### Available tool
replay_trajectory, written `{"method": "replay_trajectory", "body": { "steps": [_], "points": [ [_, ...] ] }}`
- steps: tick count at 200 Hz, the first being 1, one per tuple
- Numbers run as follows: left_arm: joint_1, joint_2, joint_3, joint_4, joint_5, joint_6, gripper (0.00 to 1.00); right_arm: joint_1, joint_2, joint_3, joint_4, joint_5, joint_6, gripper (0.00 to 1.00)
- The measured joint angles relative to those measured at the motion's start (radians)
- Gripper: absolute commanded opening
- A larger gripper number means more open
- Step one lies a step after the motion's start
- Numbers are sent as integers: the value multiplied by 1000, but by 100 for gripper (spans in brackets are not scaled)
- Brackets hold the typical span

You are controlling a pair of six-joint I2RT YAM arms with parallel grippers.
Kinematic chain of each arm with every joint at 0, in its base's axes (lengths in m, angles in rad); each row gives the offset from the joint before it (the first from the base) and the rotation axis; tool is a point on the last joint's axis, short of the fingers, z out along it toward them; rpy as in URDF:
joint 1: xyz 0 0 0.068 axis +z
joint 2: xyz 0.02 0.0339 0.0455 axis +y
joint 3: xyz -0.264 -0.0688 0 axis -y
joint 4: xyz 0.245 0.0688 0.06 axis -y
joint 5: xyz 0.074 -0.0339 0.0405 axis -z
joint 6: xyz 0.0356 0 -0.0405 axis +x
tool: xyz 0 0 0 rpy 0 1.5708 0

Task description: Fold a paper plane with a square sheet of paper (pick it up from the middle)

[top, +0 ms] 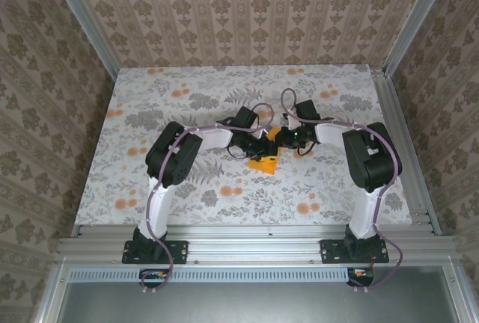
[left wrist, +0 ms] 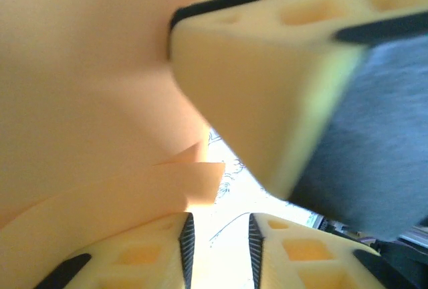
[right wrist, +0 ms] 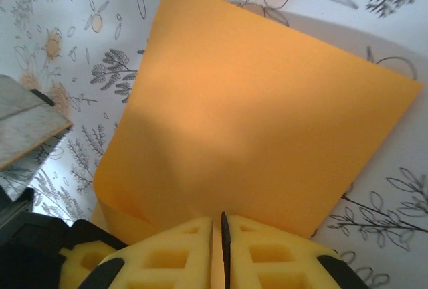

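The square sheet of paper (right wrist: 254,122) is bright orange, bent, and hangs just above the flowered table (top: 150,181). My right gripper (right wrist: 219,225) is shut on its near edge, and the sheet (top: 263,163) spreads away from the fingers. In the left wrist view the paper (left wrist: 80,102) fills the left side, with layered edges near the left finger (left wrist: 134,262). My left gripper (left wrist: 217,242) stands open beside it, with bare table between its pads. The right gripper's yellow finger (left wrist: 267,88) looms close above. The paper plane is out of view.
Both arms meet at the table's middle (top: 269,143), their wrists almost touching. Aluminium rails (top: 254,235) run along the near edge and the right side. Patterned walls close in the back and both sides.
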Motion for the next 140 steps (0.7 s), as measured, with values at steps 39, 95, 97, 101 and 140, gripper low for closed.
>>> {"method": "replay_trajectory", "body": {
  "steps": [39,95,97,101,140],
  "points": [
    [0,0,-17,22,-1,1,16,-45,-72,-36,-6,-42,30,16],
    [0,-3,-43,43,-2,2,5,-55,-133,-137,-14,-117,87,16],
    [0,-3,-43,44,-1,1,4,-55,-134,-140,-15,-120,90,16],
    [0,-3,-44,44,-2,2,3,-55,-137,-144,-15,-124,93,17],
    [0,-3,-45,46,-2,2,0,-51,-143,-176,-13,-158,116,19]
  ]
}}
